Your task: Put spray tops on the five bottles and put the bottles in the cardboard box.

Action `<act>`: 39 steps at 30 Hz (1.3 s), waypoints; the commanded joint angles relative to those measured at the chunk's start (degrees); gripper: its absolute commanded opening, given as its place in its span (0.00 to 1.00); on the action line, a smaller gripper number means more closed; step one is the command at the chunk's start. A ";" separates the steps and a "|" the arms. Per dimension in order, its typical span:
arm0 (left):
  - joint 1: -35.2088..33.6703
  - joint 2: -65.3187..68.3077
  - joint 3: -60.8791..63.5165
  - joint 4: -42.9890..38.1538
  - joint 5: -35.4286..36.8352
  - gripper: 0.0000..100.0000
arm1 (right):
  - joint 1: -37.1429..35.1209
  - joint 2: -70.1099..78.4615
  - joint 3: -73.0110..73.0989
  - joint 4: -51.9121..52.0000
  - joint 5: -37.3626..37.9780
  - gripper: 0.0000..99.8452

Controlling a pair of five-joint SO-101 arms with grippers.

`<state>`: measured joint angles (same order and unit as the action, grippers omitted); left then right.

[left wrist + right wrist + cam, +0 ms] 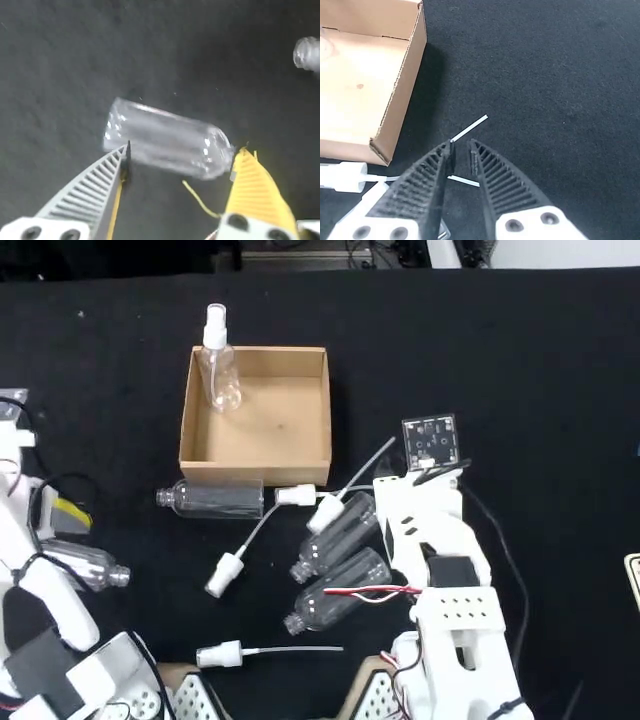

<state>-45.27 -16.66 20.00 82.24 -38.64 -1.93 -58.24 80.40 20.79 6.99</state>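
"Any print on your feeds that I should log?"

"None that I can read. From my seat the walls of the cardboard box [254,458] are plain brown, inside and out. The clear bottles [215,498] carry no label I can make out, in the high view or in my left wrist view. The small square board [431,441] on the arm has pale specks on it, too small for me to tell as letters or numbers."

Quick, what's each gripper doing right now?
Left gripper: open, fingers either side of a lying bottle.
Right gripper: barely open, tips at a thin white tube, no clear grip.
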 commanded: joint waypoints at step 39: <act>-19.56 13.10 -20.70 11.16 -28.92 0.30 | -1.41 -0.04 0.48 -1.58 0.44 0.02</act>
<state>-68.40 -3.21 10.24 81.80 -64.40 -1.93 -58.24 81.36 20.79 6.99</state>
